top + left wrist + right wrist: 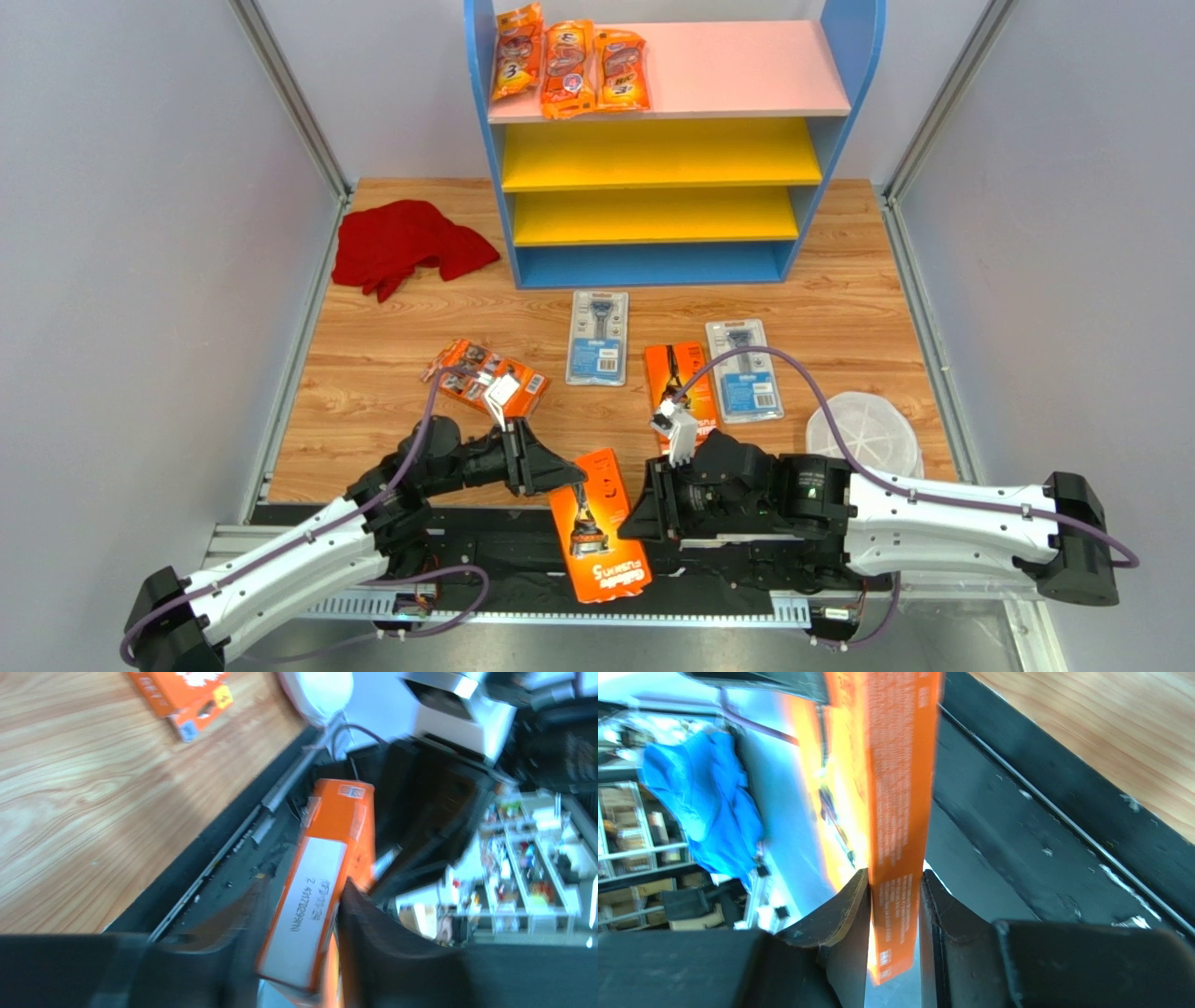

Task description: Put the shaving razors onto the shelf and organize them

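Razor box (901,798) inside right claw (894,878)

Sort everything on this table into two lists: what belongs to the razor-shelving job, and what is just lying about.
Job: shelf; three orange bags on its top board; orange box; orange pack; orange card; two blister cards.
Lying about: red cloth; white lidded dish.

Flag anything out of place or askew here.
One orange razor box hangs tilted over the black base plate, mostly off the wooden tabletop, clamped in the jaws of the right arm; jaws of the left arm straddle its other end.
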Controlling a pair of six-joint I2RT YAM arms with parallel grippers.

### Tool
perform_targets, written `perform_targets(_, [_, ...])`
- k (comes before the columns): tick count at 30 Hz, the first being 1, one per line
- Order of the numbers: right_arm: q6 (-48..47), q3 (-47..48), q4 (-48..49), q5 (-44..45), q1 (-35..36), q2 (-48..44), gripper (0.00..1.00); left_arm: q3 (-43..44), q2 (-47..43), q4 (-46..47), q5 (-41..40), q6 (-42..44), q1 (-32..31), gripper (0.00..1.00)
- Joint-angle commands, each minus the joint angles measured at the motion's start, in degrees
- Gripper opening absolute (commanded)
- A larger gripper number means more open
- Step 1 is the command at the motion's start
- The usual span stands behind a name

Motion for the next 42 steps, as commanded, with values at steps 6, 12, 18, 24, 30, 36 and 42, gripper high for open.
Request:
perform_targets(6, [-0.8,2.8,3.0,2.5,0.2,-0.2,0.31,3.2,0.1,-1.7,1.3,3.6,-0.2,0.00])
perform_targets(12, [-0.1,4.0,-0.9,7.4,0.2,-2.8,0.62,3.8,0.1,-3.4,-0.5,3.0,-0.2,0.00])
perform_targets(18, [2.0,3.6,-7.3,18.0,0.3,-12.5,0.93,7.7,0.2,-6.1,-5.7,3.9,-0.2,0.00])
perform_targets(24, [4.0,4.1,-12.3,22.0,0.3,-17.6,0.98,12.9,3.5,-7.1,-12.9,4.3,-0.1,0.00])
perform_targets(30, [5.5,1.7,-9.0,22.1,0.3,-19.4,0.99,15.8,7.5,-1.3,-15.4,1.9,3.0,0.00])
perform_targets(36, [7.0,-2.3,-4.2,22.5,0.2,-23.1,0.98,12.8,9.3,11.4,-12.3,-4.0,6.6,0.00])
perform_targets(42, [7.8,-4.9,-0.2,20.9,0.3,-23.1,0.95,10.0,11.5,21.4,-9.7,-7.4,7.5,0.00])
